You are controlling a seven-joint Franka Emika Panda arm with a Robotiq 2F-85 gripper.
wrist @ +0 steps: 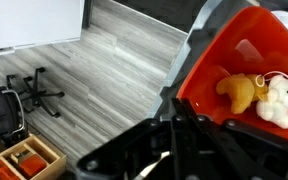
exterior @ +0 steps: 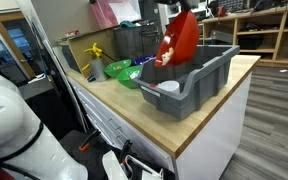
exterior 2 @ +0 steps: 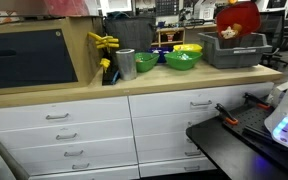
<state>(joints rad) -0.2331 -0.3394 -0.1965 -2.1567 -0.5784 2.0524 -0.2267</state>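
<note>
Gripper [wrist: 174, 128] sits clamped on what I take for the rim of the red bowl [exterior: 181, 40], tilted above the grey bin [exterior: 206, 78], so I'd roll slowly, keeping its plush toys [wrist: 242, 92] over the bin.

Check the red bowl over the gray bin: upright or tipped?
Tipped. In an exterior view the red bowl slants steeply above the gray bin; wrist view shows two plush toys inside.

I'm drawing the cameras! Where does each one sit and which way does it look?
Exterior view: by the arm, looking along the counter at the bowl over the bin.
Exterior view: low, facing the drawers; arm at right.
Wrist view: above the gripper, which grips the bowl; looks down at toys, floor.
All share the bowl.
</note>
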